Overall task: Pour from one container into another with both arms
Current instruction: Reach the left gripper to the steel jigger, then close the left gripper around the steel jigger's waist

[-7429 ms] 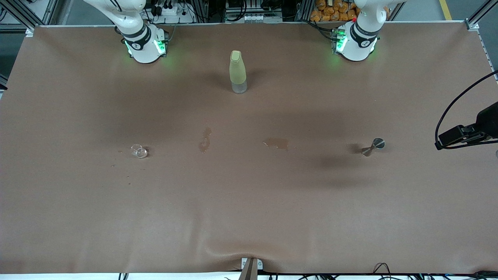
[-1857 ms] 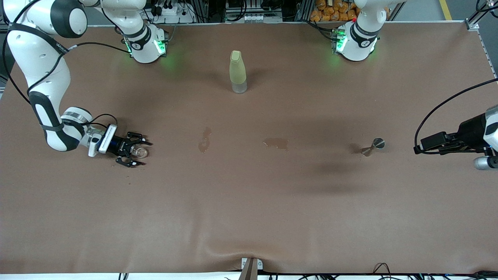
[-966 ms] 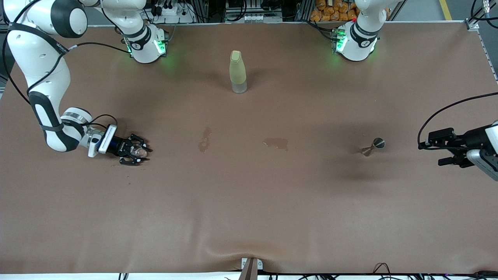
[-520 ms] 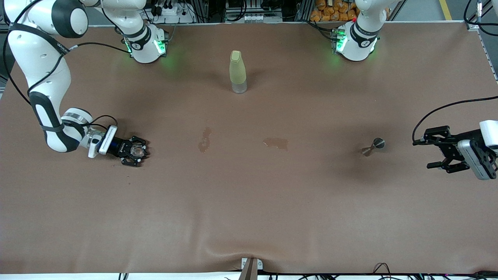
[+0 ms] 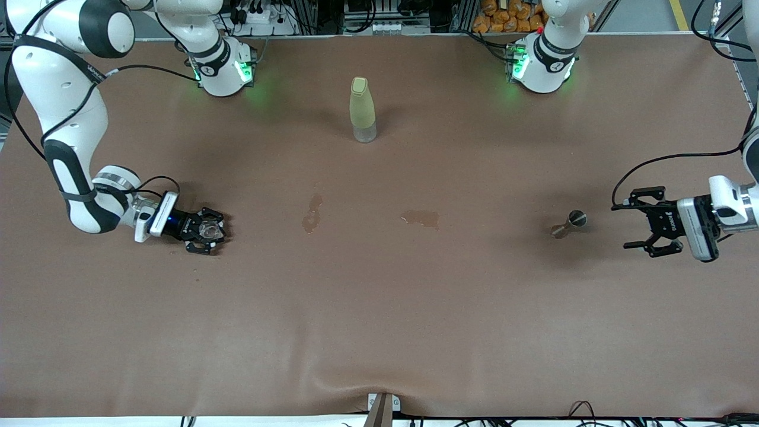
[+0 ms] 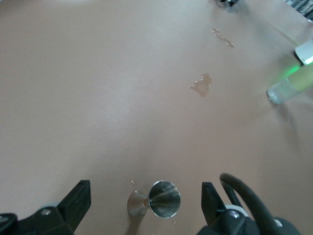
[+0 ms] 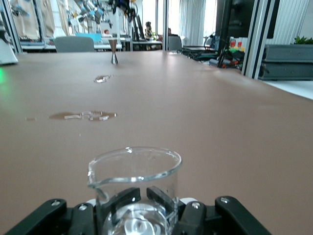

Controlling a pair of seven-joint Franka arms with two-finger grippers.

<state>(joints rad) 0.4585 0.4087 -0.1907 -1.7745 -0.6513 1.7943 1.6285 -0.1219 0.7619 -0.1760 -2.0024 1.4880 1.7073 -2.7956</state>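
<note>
Slippage is my worry: my right gripper [image 5: 204, 230] clamps the small clear glass beaker [image 7: 133, 182] low; my left gripper [image 5: 639, 220], jaws wide, could topple the steel hourglass-shaped jigger [image 5: 569, 223] just ahead.

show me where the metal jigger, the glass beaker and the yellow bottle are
metal jigger [image 5: 569, 223], front view, on its narrow waist between the two cones.
glass beaker [image 7: 134, 176], right wrist view, on its clear wall below the rim.
yellow bottle [image 5: 361, 108], front view, on the middle of its yellow body.
</note>
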